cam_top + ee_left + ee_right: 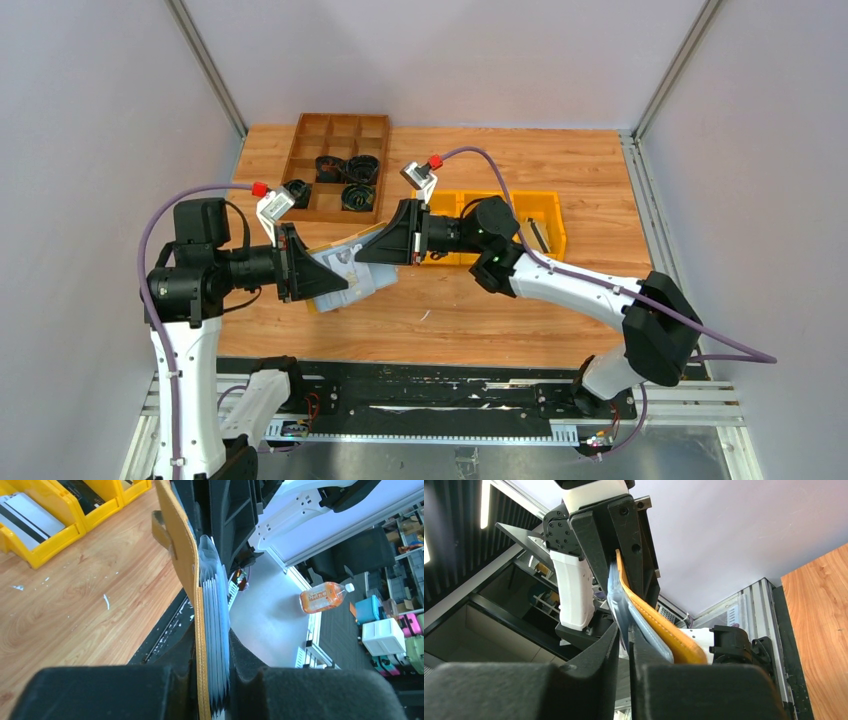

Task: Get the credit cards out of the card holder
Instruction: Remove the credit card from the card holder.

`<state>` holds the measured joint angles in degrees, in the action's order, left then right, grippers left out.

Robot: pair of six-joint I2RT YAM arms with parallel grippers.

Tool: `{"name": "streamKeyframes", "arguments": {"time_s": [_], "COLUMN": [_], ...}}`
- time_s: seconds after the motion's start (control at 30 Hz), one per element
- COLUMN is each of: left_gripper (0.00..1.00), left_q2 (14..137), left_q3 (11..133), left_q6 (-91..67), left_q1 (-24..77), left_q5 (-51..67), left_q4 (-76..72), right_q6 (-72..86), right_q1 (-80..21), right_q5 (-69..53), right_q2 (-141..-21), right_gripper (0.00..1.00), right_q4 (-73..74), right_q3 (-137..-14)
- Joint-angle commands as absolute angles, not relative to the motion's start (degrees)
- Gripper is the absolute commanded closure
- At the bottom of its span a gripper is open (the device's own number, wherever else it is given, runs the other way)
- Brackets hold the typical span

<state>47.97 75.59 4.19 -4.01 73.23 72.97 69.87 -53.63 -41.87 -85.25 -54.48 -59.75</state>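
Two containers sit on the wooden table [560, 160]. We see a brown wooden tray [300, 140] on the far side of both pincers, with black coils [360, 168] in four of its compartments. A row of yellow bins [50, 550] lies just behind the right pincer [625, 645], partly under its wrist. One bin holds a pale card [25, 517] with dark stripes, and the bin next to it holds a dark card [82, 492].

We find the card holder [192, 580] lifted off the table, between the two pincers, which face each other. The left pincer [212, 675] is clamped on it: its black fingers press the mustard cover on one side and the stack of pale blue sleeves [215, 605] on the other. The cover's loose flap stands away from the sleeves, towards the bins.

The right pincer meets the holder from the opposite end. Its fingers stand narrow, only a slit apart, and the edge of one blue sleeve runs down into that slit. We cannot tell whether the fingers are pinching the sleeve or only flanking it. The mustard cover curves past just beside the right pincer's finger.
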Motion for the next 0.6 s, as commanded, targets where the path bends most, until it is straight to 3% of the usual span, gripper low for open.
{"name": "streamKeyframes", "arguments": {"time_s": [0.0,0.1,0.57], "left_gripper": [1.0,1.0,0.99], "left_q2": [47.24,47.33,47.99], "left_q3": [77.47,77.51,78.43], "left_q6": [3.92,3.95,3.6], "left_q1": [-3.52,-3.52,-3.52], "left_q5": [76.67,76.24,74.28], "left_q4": [72.68,72.69,72.82], "right_q6": [69.7,69.58,69.89], "right_q1": [-52.81,-52.51,-49.61], "right_q5": [-42.26,-42.36,-41.75], "right_q2": [-85.8,-85.02,-80.86], "right_gripper": [0.92,1.0,1.0], "right_q4": [-54.12,-53.92,-54.92], "right_q3": [-61.87,-61.15,-56.18]}}
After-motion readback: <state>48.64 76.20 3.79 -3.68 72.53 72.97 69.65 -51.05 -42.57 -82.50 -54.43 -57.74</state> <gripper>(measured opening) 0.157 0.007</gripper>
